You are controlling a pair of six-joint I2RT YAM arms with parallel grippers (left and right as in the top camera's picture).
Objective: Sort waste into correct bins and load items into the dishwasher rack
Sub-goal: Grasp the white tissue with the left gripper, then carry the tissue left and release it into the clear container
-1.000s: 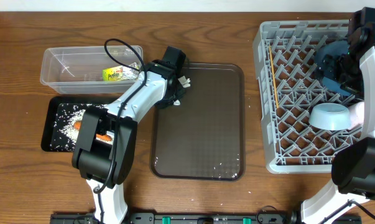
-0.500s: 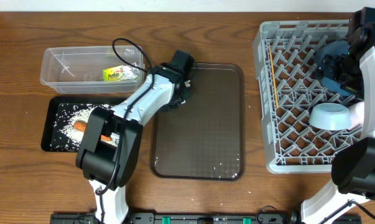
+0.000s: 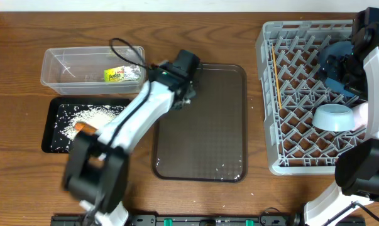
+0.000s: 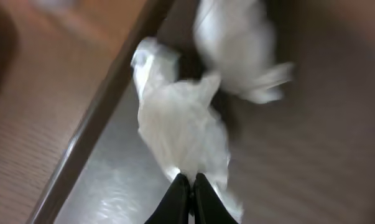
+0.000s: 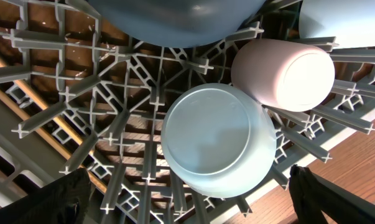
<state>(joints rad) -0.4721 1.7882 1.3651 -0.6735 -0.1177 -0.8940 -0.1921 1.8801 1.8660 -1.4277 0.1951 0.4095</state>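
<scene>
1. since a second ago my left arm has swung further over the far-left corner of the dark-brown serving tray (image 3: 202, 125); its base now shows as a blur, and the left gripper (image 3: 188, 85) sits just inside the tray's rim rather than at its edge. the right arm and everything in the rack have stayed put.
2. in the left wrist view the left gripper's (image 4: 187, 190) black tips are pressed together, pinching the lower end of a thin crumpled white scrap (image 4: 181, 124), soft and translucent. a second white scrap (image 4: 237, 53) lies just beyond it on the tray. the view is blurred, so i can't tell more.
3. left of the tray, the clear plastic box (image 3: 57, 66) holds the crumpled wrapper (image 3: 117, 75) with yellow-green print. the shallow black tray (image 3: 51, 141) beside it holds the loose rice grains (image 3: 85, 118) and the orange carrot (image 3: 82, 127).
4. right of the tray stands the grey pegged dishwasher rack (image 3: 271, 94). inside it are the dark-blue dish (image 3: 337, 63), the light-blue bowl (image 5: 215, 140) upside down, the pink cup (image 5: 283, 71) on its side touching the bowl, and the chopsticks (image 3: 276, 78) along the rack's left side.
5. the right gripper's fingers (image 5: 66, 199) show only as dark tips set wide apart at the frame's edges, empty, over the bowl.
</scene>
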